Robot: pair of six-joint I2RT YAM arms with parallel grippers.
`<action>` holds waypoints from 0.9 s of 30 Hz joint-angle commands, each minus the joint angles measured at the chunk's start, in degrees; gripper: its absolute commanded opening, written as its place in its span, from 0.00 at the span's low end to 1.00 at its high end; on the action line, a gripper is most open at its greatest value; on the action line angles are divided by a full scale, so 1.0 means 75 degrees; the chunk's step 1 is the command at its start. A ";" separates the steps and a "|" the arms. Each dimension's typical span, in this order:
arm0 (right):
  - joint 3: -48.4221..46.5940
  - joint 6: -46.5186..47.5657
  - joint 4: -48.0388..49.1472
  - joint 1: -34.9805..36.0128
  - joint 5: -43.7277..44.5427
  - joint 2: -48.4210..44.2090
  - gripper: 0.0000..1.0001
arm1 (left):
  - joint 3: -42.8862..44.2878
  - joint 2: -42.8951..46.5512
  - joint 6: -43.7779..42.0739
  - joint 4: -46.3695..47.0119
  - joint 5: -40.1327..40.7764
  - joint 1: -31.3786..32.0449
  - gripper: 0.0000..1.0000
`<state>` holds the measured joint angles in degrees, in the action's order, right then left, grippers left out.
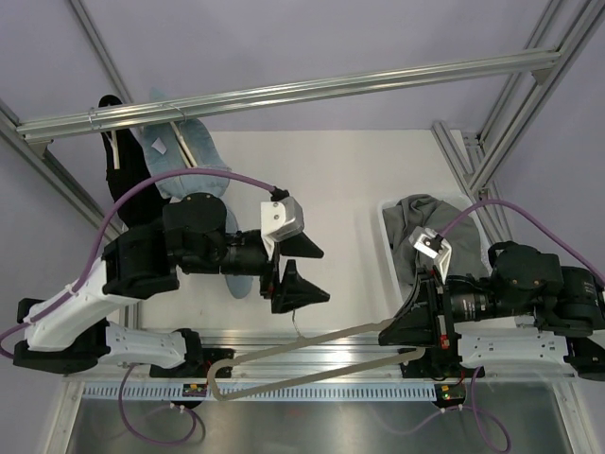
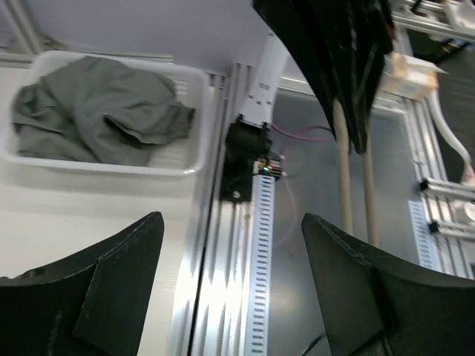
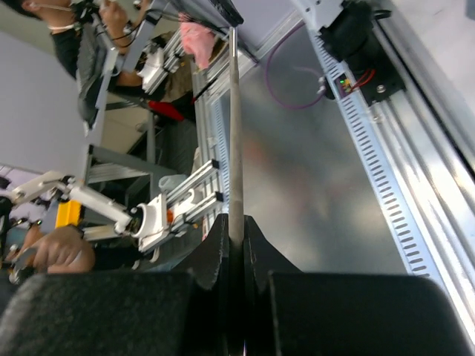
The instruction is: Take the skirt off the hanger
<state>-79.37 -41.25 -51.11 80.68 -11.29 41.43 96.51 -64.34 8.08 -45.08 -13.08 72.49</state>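
The dark grey skirt (image 1: pixel 423 219) lies crumpled in a white bin (image 1: pixel 388 248) at the right of the table. It also shows in the left wrist view (image 2: pixel 96 111). The grey-taupe hanger (image 1: pixel 321 340) is bare and stretches along the near rail. My right gripper (image 1: pixel 405 331) is shut on its right end, and the right wrist view shows the thin bar (image 3: pixel 236 133) pinched between the closed jaws (image 3: pixel 236 231). My left gripper (image 1: pixel 295 270) is open and empty over the table just behind the hanger, with wide-spread jaws (image 2: pixel 231 285). The hanger's two arms (image 2: pixel 343 178) show ahead of it.
Light blue jeans (image 1: pixel 189 156) and a black garment (image 1: pixel 121 170) hang at the back left under an aluminium crossbar (image 1: pixel 284 93). The slotted aluminium rail (image 1: pixel 312 386) runs along the table's near edge. Frame posts (image 1: pixel 510 123) stand at the right.
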 commanded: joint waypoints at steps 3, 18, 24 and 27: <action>0.0037 -0.0171 0.0839 0.0058 -0.0932 -0.0379 0.00 | -0.0199 0.0515 -0.0292 0.0666 -0.2028 0.0026 0.76; -0.0268 0.0156 0.0300 0.0047 -0.0756 -0.0603 0.00 | -0.0703 0.1066 0.0247 0.1182 -0.3119 0.0026 0.76; -0.0643 0.0391 -0.0005 0.0058 -0.0804 -0.0217 0.00 | -0.0774 0.0950 0.0235 0.1276 -0.3166 0.0015 0.77; -0.0842 0.0450 -0.0251 0.0058 -0.0500 -0.0145 0.00 | -0.0681 0.0809 0.0294 0.1160 -0.3213 0.0026 0.71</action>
<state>-83.07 -39.57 -52.66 80.68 -15.94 39.07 90.52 -57.91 9.47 -37.80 -34.87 72.49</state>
